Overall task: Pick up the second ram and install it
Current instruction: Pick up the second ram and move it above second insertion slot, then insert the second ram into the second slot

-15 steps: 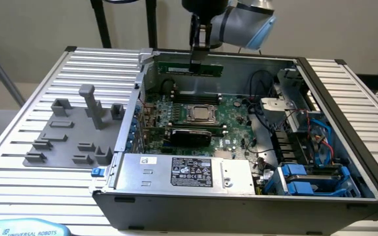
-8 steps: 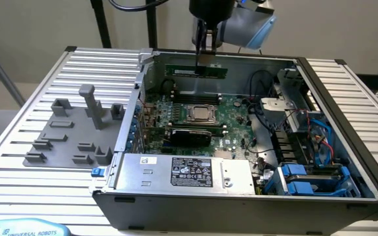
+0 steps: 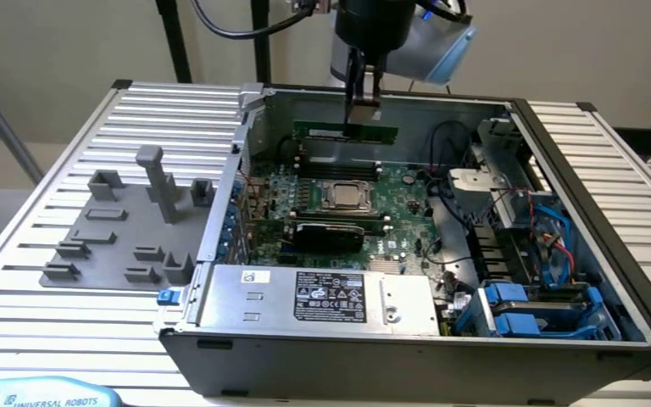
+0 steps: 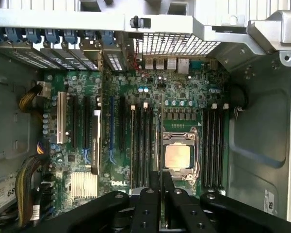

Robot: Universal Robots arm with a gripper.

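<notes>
tool (image 3: 362,119) clamped on the green ram stick (image 3: 325,131). held over the motherboard (image 3: 405,212), inside the open computer case (image 3: 416,365).

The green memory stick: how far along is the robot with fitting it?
Picking up looks done: the tool grips the second ram inside the open case. In hand: it hangs above the black slots beside the CPU socket. Left: seating it; it is in no slot yet.
</notes>
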